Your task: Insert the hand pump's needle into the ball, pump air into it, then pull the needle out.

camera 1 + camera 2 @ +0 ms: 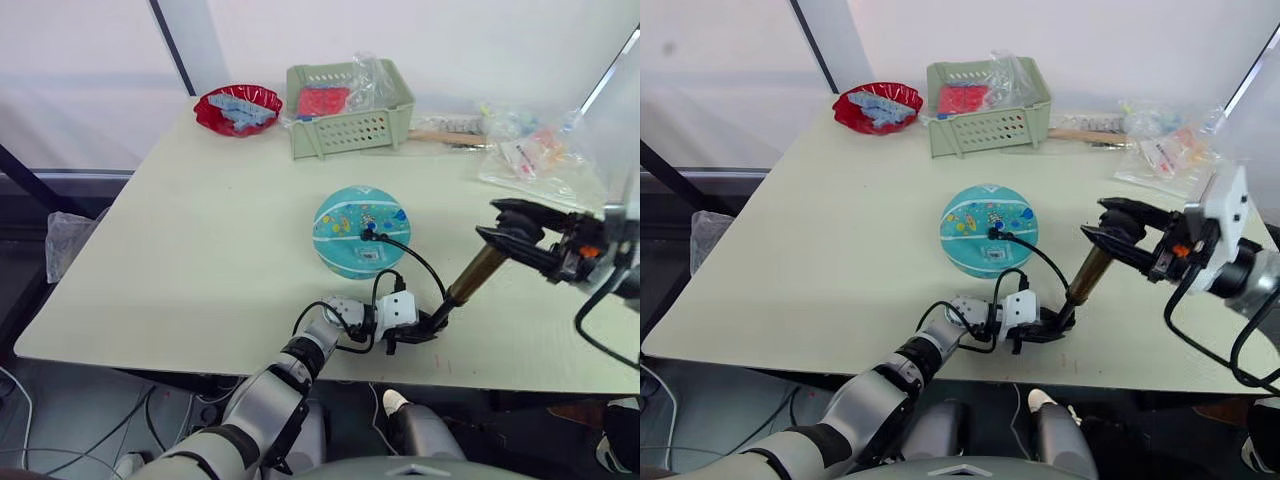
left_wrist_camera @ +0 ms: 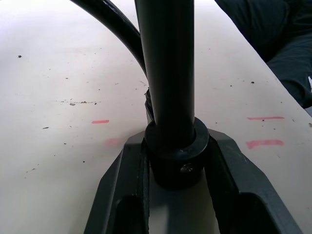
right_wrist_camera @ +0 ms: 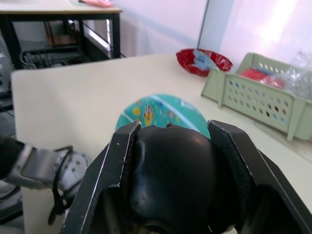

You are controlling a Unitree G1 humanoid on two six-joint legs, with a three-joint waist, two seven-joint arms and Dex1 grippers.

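Ball (image 1: 361, 231), teal with white stripes, lies near the middle of the pale table (image 1: 200, 250); from my head cameras I see the needle (image 1: 368, 235) fitting sitting on its top, and the thin black hose (image 1: 420, 265) curves from there down to the hand pump (image 1: 465, 285). The pump stands tilted, its black base near the table's front edge. My left gripper (image 1: 410, 335) grips that base, and my right gripper (image 1: 515, 232) grips the black handle at the upper end. Behind the ball stand a green basket (image 1: 350, 125) and a red bowl (image 1: 237, 108).

My left wrist camera shows both my fingers (image 2: 122, 185) pressed against the black end cap, one on each side, just above the table.

My right wrist camera shows my two fingers (image 3: 114, 165) closed around the rounded black handle (image 3: 170, 180), with the ball beyond it.
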